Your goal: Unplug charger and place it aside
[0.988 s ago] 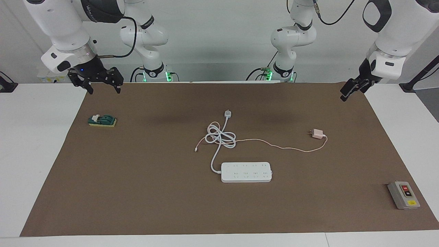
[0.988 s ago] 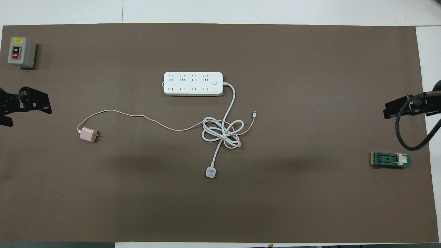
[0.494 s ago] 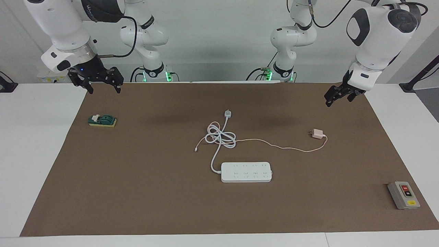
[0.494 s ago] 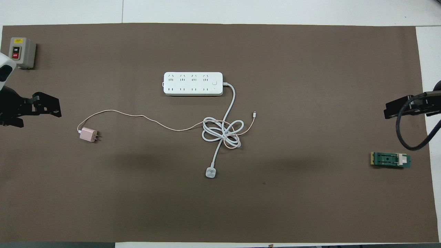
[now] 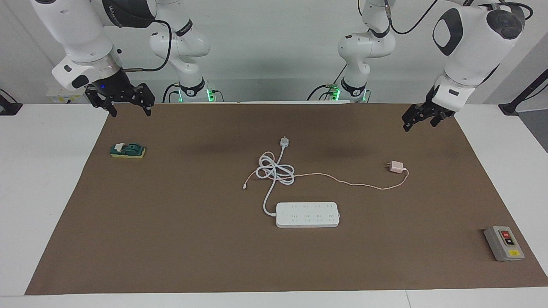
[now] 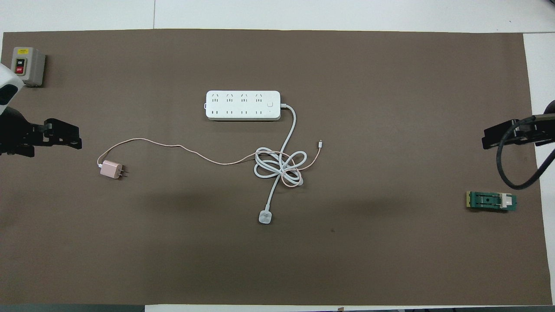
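The pale pink charger [image 5: 397, 167] [image 6: 111, 169] lies loose on the brown mat toward the left arm's end, prongs pointing toward the middle. It is plugged into nothing. Its thin pink cable [image 5: 355, 184] trails to the coiled white cord [image 5: 276, 171]. The white power strip [image 5: 307, 214] [image 6: 243, 105] lies farther from the robots, all its sockets bare. My left gripper [image 5: 418, 123] [image 6: 65, 136] hangs open and empty over the mat's edge, apart from the charger. My right gripper [image 5: 129, 112] [image 6: 492, 139] waits open over the mat's edge at the right arm's end.
A white plug [image 5: 284, 141] ends the strip's cord nearer to the robots. A green and yellow block [image 5: 127, 150] lies at the right arm's end. A grey on-off switch box [image 5: 504, 243] sits at the left arm's end, farther from the robots than the charger.
My left gripper has swung in from the table's end to over the mat, closer to the charger. The right arm, the charger and the cords have not moved.
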Controlling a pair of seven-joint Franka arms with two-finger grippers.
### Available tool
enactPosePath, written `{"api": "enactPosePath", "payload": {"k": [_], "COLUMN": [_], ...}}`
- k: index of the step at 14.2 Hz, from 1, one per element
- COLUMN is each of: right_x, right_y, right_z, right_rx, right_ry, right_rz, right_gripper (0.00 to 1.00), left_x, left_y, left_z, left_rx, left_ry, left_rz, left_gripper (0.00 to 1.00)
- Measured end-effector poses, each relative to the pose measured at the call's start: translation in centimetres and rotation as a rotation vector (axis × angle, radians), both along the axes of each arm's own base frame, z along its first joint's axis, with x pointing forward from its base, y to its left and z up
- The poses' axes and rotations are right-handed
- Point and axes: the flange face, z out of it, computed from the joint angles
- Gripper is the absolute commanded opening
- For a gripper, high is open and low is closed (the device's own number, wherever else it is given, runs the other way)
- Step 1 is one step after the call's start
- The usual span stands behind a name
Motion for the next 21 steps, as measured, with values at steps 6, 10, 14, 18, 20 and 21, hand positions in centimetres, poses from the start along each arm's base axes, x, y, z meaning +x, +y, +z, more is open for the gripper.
{"api": "enactPosePath", "payload": {"k": [6, 10, 14, 18, 20, 21], "right_x": [0.0, 0.0, 0.0, 0.0, 0.0, 0.0], "right_y": [0.04, 0.05, 0.05, 0.05, 0.05, 0.05], "right_z": [0.0, 0.0, 0.0, 0.0, 0.0, 0.0], "right_rx": [0.0, 0.0, 0.0, 0.0, 0.0, 0.0], "right_ry": [0.0, 0.0, 0.0, 0.0, 0.0, 0.0], "right_rz": [0.001, 0.001, 0.001, 0.001, 0.001, 0.001], "right_gripper": [1.0, 1.0, 1.0, 1.0, 1.0, 1.0], "left_x": [-0.19, -0.19, -0.21, -0.22, -0.22, -0.22], "left_y": [-0.44, -0.51, -0.44, -0.56, -0.63, -0.64], "left_z": [0.38, 0.44, 0.58, 0.58, 0.59, 0.59], "left_rx": [-0.005, -0.009, -0.013, -0.029, -0.037, -0.038], "left_ry": [-0.004, -0.005, -0.008, -0.008, -0.008, -0.008], "left_rz": [-0.014, -0.074, -0.126, -0.122, -0.121, -0.12], "left_gripper": [1.0, 1.0, 1.0, 1.0, 1.0, 1.0]}}
